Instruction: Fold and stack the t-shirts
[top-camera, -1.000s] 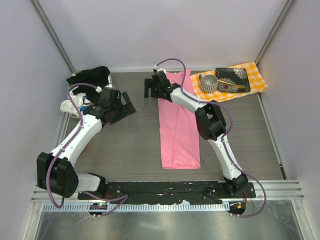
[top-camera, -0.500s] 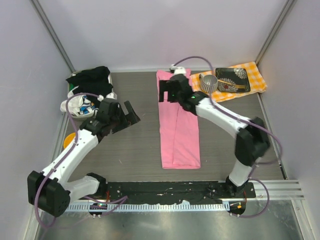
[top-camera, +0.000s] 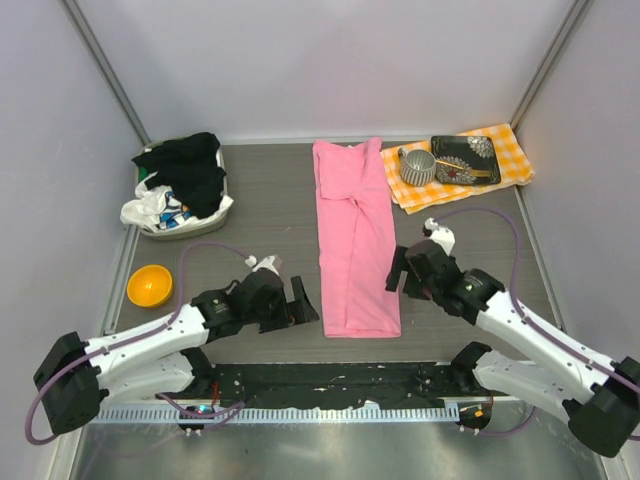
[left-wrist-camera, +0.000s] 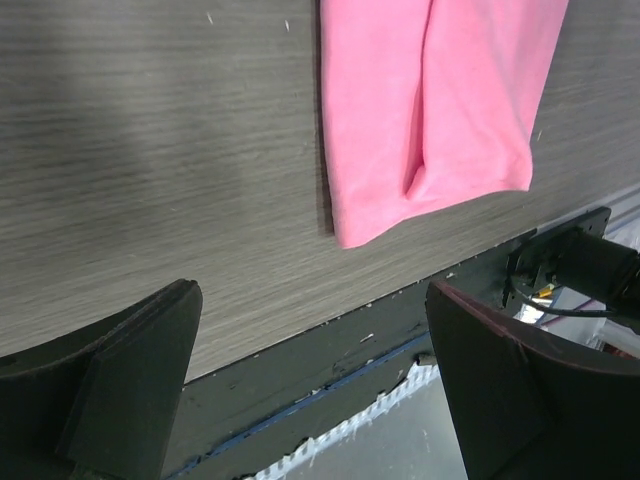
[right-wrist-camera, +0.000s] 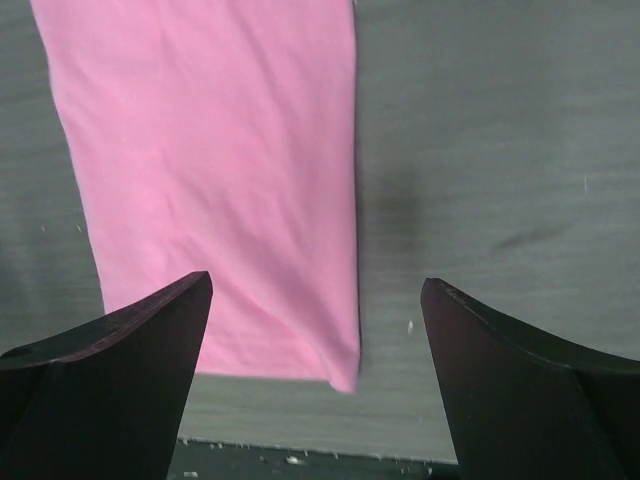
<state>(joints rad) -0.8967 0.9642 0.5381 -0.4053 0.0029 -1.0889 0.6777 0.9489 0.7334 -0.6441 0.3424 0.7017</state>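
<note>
Both jaws stand wide and empty. The left gripper (top-camera: 302, 303) and right gripper (top-camera: 397, 272) flank the near hem of the pink shirt (top-camera: 352, 235), a lengthwise-folded strip, probably ready to pinch its corners for the next fold. The other shirts (top-camera: 185, 170) are heaped in the far-left basket (top-camera: 225, 207).

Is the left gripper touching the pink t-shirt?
Apart. The left wrist view shows bare table between the open left gripper and the pink t-shirt.

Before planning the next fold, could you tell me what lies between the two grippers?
In the top view, the near end of the pink t-shirt lies between the left gripper and the right gripper.
</note>
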